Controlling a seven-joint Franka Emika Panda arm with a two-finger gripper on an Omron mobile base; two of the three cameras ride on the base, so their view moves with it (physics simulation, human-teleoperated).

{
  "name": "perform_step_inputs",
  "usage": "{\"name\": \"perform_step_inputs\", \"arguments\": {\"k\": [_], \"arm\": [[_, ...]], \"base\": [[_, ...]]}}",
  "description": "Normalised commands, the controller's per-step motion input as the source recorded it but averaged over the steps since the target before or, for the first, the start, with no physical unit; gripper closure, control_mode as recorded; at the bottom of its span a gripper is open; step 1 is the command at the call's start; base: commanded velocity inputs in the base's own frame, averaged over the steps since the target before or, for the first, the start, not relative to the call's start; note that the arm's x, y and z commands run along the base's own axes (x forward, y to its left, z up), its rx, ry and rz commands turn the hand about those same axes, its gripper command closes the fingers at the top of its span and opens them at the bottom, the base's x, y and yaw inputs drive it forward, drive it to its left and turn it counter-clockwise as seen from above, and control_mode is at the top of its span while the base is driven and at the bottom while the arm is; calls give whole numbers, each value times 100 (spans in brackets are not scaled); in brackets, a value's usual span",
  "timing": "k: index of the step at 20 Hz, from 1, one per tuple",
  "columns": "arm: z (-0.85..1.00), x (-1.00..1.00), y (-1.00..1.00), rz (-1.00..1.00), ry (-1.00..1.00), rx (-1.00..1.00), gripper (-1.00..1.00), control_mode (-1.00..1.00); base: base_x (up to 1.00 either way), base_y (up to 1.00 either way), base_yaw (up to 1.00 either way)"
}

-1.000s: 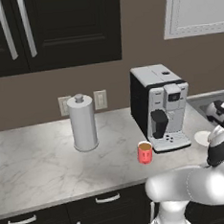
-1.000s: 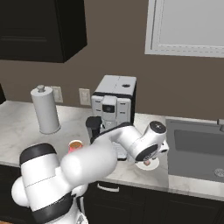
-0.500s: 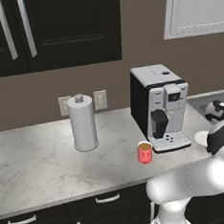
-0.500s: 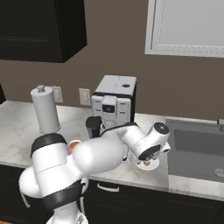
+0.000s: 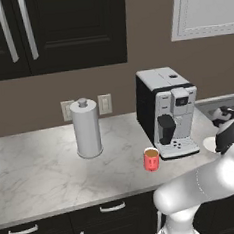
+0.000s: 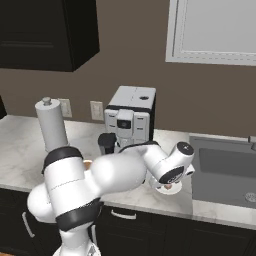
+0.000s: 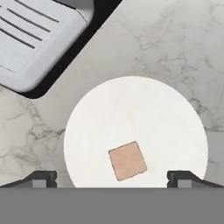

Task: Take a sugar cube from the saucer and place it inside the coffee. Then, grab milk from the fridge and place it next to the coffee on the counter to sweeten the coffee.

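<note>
Gripper (image 7: 111,177) poised directly above the saucer (image 7: 175,122), jaws spread wide and empty, positioned to straddle the sugar cube (image 7: 127,160); cube lies near the centre of the saucer; the coffee (image 5: 152,159) stands on the marble counter (image 5: 39,176), at 9 o'clock of the coffee machine (image 5: 167,112); dark cabinets above.

This is a home kitchen. A white-grey veined marble counter (image 5: 39,176) runs over black cabinets with silver bar handles (image 5: 112,208), and more black cupboards (image 5: 51,29) hang on the brown wall above. A black-and-silver coffee machine (image 5: 166,112) and a paper-towel holder (image 5: 86,127) stand on the worktop near wall sockets (image 5: 105,104). A sink (image 6: 222,170) is set into the worktop below a white-framed window (image 6: 215,30).
</note>
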Motion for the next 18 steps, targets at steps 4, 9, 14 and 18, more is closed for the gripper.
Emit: {"name": "perform_step_inputs", "arguments": {"k": [4,9,14,18], "arm": [[-11,16,0,0,0,0,-100,-100],[-17,12,0,0,0,0,-100,-100],[-17,8,0,0,0,0,-100,-100],[-12,5,0,0,0,0,-100,-100]], "base": [[0,0,0],[0,0,0],[0,0,0],[0,0,0]]}}
